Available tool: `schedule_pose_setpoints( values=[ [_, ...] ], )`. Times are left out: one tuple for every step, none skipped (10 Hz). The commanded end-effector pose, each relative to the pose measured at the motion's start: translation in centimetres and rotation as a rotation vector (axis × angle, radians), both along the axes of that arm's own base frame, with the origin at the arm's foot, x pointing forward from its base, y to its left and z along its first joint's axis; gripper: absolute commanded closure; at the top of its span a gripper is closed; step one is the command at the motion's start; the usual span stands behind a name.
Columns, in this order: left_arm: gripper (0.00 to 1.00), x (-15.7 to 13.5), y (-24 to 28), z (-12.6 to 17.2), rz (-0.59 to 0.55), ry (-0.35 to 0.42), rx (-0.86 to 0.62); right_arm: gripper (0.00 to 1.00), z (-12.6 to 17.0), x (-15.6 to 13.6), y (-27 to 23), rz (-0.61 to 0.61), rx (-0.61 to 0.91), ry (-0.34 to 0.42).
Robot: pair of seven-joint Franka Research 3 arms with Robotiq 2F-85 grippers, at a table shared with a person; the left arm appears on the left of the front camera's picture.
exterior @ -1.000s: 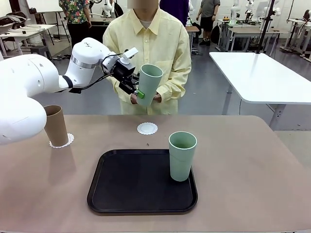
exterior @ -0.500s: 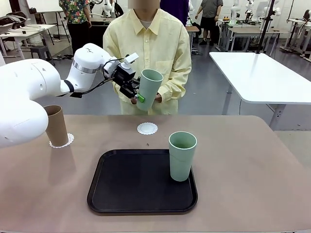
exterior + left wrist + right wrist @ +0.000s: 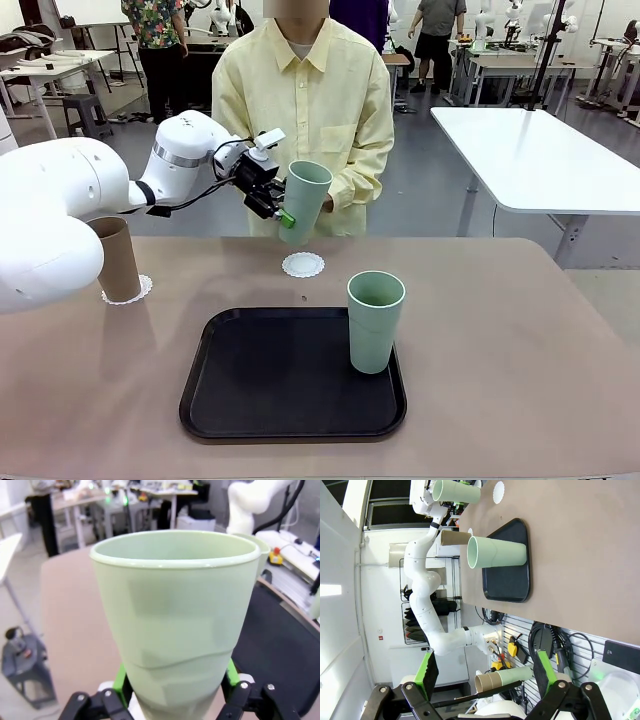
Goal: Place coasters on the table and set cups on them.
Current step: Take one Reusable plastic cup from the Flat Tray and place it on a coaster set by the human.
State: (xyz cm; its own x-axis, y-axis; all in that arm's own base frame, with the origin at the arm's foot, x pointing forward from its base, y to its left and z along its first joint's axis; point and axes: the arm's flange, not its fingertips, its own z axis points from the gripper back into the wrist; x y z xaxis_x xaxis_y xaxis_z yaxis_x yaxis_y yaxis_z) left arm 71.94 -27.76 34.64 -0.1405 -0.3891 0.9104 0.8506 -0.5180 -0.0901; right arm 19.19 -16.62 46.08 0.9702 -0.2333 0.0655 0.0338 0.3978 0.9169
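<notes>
Clamping low on the green cup [image 3: 306, 195], our left claw [image 3: 284, 207] had it in the air, tilted, rim leaning away from the wrist, up by the far edge of the table [image 3: 500, 350]. Just below sat the bare coaster [image 3: 303, 265]. To do this well, we judged, we needed to level the cup first, centre its base over the lace, come straight down, and let go only once it stood flat. The brown cup [image 3: 118, 258] stood on the left coaster [image 3: 142, 291]. The other green cup [image 3: 375, 325] waited on the tray [image 3: 250, 400]. Our right claw [image 3: 482, 672] hung wide apart, well away from the cups.
</notes>
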Motion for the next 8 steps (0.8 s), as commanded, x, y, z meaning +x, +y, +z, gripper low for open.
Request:
schedule_pose_setpoints(
  values=[
    [0.17, -0.5, 0.4, 1.0, -0.002, 0.019, -0.001, 0.0, -0.1, 0.1, -0.1, 0.009, 0.014, -0.022],
    [0.17, -0.5, 0.3, 1.0, -0.002, 0.015, 0.007, 0.0, -0.1, 0.1, -0.1, 0.009, 0.014, -0.022],
    [0.17, -0.9, -0.1, 1.5, -0.023, -0.015, -0.009, 0.0, -0.1, 0.1, -0.1, 0.009, 0.014, -0.022],
    [0.17, -0.1, 0.0, 0.0, -0.006, 0.003, -0.002, 0.0, -0.1, 0.1, -0.1, 0.009, 0.014, -0.022],
    [0.17, -0.1, 0.0, 0.0, -0.006, 0.003, -0.002, 0.0, -0.1, 0.1, -0.1, 0.009, 0.014, -0.022],
    [0.17, -0.1, 0.0, 0.0, -0.006, 0.003, -0.002, 0.0, -0.1, 0.1, -0.1, 0.009, 0.014, -0.022],
    [0.17, -0.1, 0.0, 0.0, -0.006, 0.003, -0.002, 0.0, -0.1, 0.1, -0.1, 0.009, 0.014, -0.022],
    [0.17, -0.1, 0.0, 0.0, -0.006, 0.003, -0.002, 0.0, -0.1, 0.1, -0.1, 0.009, 0.014, -0.022]
  ],
)
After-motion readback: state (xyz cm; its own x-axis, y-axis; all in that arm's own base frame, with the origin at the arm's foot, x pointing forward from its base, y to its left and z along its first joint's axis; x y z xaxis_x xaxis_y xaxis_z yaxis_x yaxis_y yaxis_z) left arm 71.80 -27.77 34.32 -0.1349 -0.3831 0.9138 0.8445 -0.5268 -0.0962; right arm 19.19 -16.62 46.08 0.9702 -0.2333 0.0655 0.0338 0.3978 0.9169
